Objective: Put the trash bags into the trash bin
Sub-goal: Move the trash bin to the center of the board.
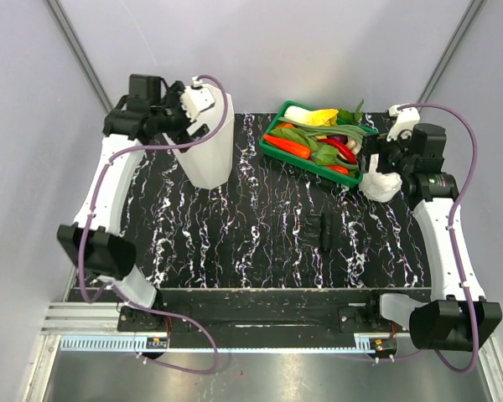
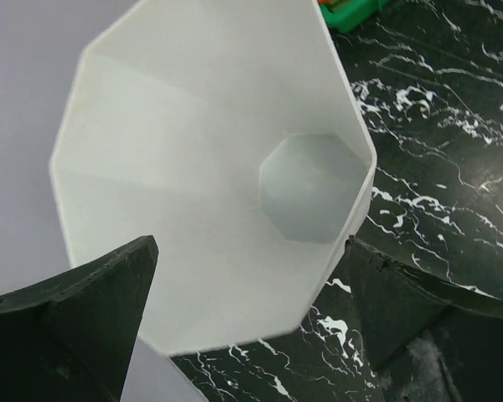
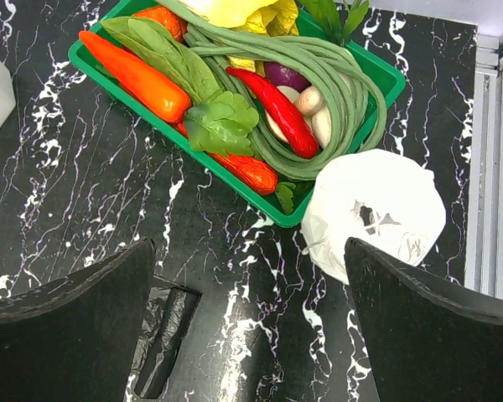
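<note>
The trash bin (image 1: 210, 151) is a tall white faceted container at the back left of the table. The left wrist view looks down into the bin's (image 2: 193, 167) bare inside. My left gripper (image 1: 193, 113) (image 2: 253, 243) hovers open over its mouth, holding nothing. The trash bags (image 1: 320, 230) lie as a small folded black bundle right of the table's centre. In the right wrist view the trash bags (image 3: 163, 335) show beside the left finger. My right gripper (image 1: 377, 163) (image 3: 247, 251) hangs open above the table near a white bag, holding nothing.
A shallow green tray (image 1: 272, 146) (image 3: 235, 186) of vegetables sits at the back right. A crumpled white plastic bag (image 1: 381, 186) (image 3: 377, 209) lies by the tray's near right corner. The tabletop is black marble pattern, with grey walls on both sides.
</note>
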Tool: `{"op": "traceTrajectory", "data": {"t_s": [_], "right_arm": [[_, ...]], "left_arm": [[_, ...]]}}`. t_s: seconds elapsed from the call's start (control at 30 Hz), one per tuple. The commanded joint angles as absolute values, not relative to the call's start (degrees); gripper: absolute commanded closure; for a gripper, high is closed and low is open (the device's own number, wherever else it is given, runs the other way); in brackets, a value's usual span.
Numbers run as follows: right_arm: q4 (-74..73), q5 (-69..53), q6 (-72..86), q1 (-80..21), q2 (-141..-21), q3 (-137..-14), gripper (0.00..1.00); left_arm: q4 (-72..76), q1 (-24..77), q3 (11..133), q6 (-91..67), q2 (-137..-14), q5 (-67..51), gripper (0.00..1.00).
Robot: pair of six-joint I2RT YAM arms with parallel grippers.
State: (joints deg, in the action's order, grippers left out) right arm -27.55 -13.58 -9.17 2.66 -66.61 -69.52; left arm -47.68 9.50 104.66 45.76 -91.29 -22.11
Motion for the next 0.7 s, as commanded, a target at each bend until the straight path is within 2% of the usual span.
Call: {"op": "traceTrajectory", "data": {"t_s": [0.0, 0.13, 0.27, 0.5, 0.6, 0.67], "right_arm": [[-27.8, -15.0, -10.7, 2.5, -66.6, -70.1, 0.00], [-27.8, -15.2, -11.1, 2.5, -66.6, -68.8, 0.00], [-27.6, -14.9, -11.5, 2.5, -66.7, -68.2, 0.00], [-26.6, -14.3, -12.2, 2.5, -66.6, -66.7, 0.00], [-26.3, -14.3, -12.0, 2.5, -66.6, -66.2, 0.00], [-26.1, -14.3, -11.7, 2.5, -66.6, -66.0, 0.00]], "left_arm": [[-56.8, 10.8, 114.8, 54.4, -97.6, -25.2, 0.01], [-60.5, 11.9, 120.8, 55.3, -103.2, -25.8, 0.01], [-60.6, 12.2, 121.6, 54.7, -105.7, -27.2, 0.02], [-63.0, 12.8, 116.8, 56.6, -104.9, -29.7, 0.26], [-63.9, 13.1, 115.0, 57.5, -104.1, -29.7, 0.39], [-64.2, 13.3, 114.5, 57.7, -103.5, -29.6, 0.53]]}}
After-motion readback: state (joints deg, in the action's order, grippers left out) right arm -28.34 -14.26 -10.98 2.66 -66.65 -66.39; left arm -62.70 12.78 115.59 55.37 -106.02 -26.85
